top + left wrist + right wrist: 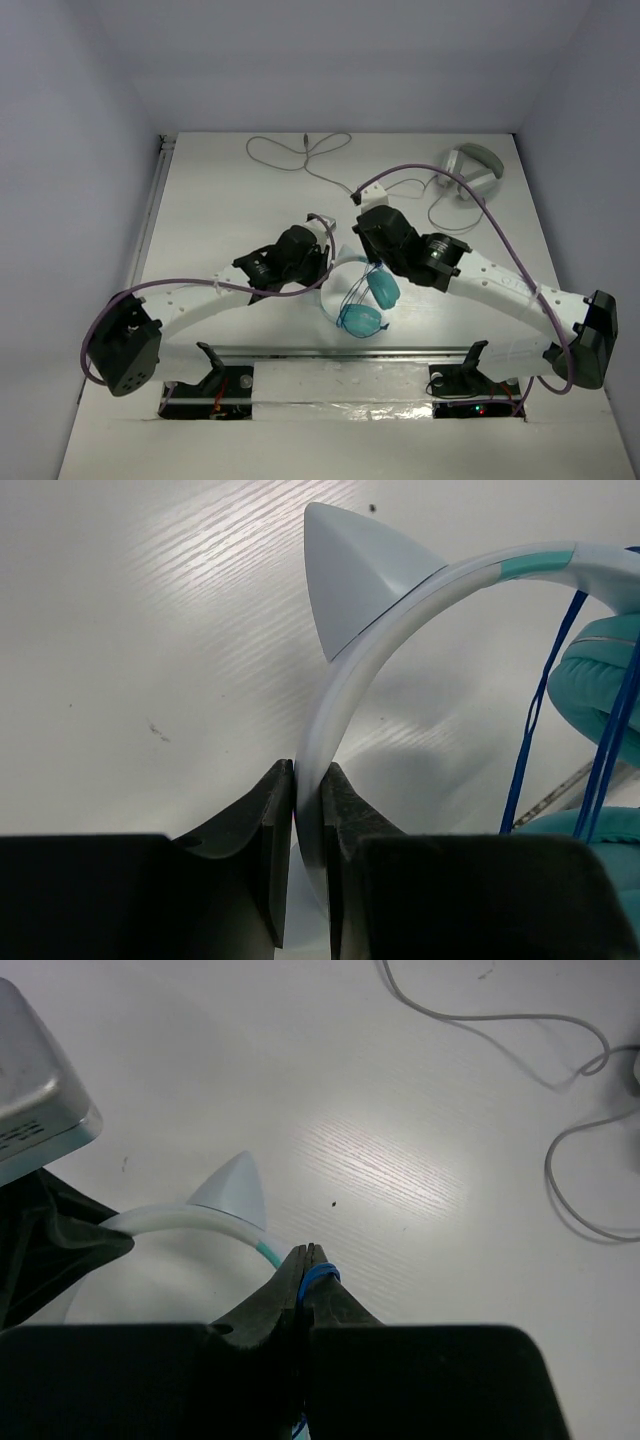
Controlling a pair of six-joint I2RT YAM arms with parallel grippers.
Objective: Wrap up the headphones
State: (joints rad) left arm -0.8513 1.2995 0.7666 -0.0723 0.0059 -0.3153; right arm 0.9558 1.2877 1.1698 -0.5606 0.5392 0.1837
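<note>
The headphones sit at the table's near middle, with two teal ear cups and a pale headband that carries a pointed cat ear. My left gripper is shut on the headband, its jaws pressing both sides of the band. My right gripper is shut on the thin blue cable, which loops over one fingertip. Strands of this blue cable run past the ear cups. In the top view both grippers meet just above the cups, the left gripper beside the right gripper.
Grey-white headphones lie at the back right, and their grey cable snakes across the back of the table, also in the right wrist view as a grey cable. A metal rail runs along the near edge.
</note>
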